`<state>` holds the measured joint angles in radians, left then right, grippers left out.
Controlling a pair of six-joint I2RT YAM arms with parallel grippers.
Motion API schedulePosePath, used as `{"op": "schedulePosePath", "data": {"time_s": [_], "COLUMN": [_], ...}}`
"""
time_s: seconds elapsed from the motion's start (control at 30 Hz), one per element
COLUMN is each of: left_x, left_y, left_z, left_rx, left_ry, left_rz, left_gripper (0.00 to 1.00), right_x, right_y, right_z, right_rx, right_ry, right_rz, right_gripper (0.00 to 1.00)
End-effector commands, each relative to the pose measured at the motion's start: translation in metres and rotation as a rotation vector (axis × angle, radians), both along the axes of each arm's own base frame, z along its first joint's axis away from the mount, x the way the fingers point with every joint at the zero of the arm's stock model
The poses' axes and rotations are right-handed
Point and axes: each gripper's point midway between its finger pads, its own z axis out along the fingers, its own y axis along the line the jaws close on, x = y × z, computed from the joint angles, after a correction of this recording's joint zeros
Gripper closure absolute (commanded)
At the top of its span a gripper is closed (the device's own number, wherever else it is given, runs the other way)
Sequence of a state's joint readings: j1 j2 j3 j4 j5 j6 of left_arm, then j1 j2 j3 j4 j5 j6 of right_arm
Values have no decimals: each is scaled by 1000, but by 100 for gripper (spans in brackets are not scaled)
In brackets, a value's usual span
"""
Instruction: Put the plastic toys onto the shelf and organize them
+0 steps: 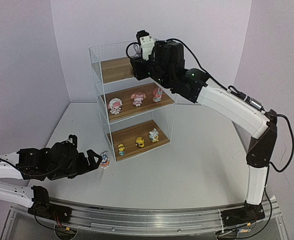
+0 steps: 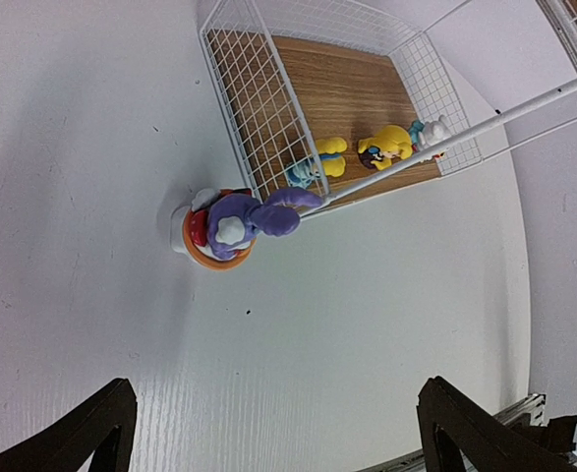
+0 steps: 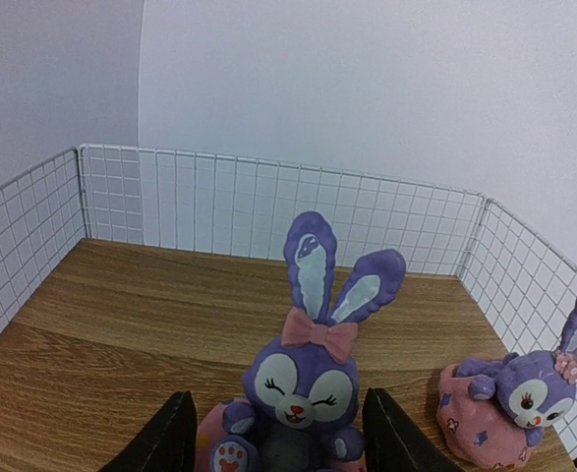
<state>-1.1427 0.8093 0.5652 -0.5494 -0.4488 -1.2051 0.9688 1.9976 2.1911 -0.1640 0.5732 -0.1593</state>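
white table [image 1: 187, 170]; pale lilac walls [image 1: 26, 50] behind; metal rail [image 1: 147, 220] along near edge

High rear view, close wrist views, shelf [image 1: 115, 69] shared

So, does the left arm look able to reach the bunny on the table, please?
Probably yes: the left gripper is open, facing the bunny, with only bare table between. The shelf corner sits close by its ears, though.
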Motion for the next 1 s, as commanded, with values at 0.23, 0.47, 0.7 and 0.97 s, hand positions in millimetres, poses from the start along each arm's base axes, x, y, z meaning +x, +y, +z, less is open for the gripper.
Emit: {"op": "schedulePosePath", "data": {"time_s": [0.23, 0.47, 0.7, 0.97], "left_x": [5, 5, 6, 7], "left_y": [-1, -2, -5, -11], "left_z": [6, 4, 6, 5], "left_rx": [-12, -12, -20, -20], "left_ry": [-27, -26, -36, -37], "left_rz": [18, 16, 7, -7], "left_gripper": [0, 0, 0, 0], "right_x": [3, -6, -25, -54], "right_y": [-1, -5, -19, -35], "right_z": [4, 13, 32, 49], "right_rx": [-5, 4, 46, 92], "right_ry": [-7, -11, -10, -3], "right_rz": [-5, 23, 72, 168], "right_gripper": [37, 31, 21, 13]}}
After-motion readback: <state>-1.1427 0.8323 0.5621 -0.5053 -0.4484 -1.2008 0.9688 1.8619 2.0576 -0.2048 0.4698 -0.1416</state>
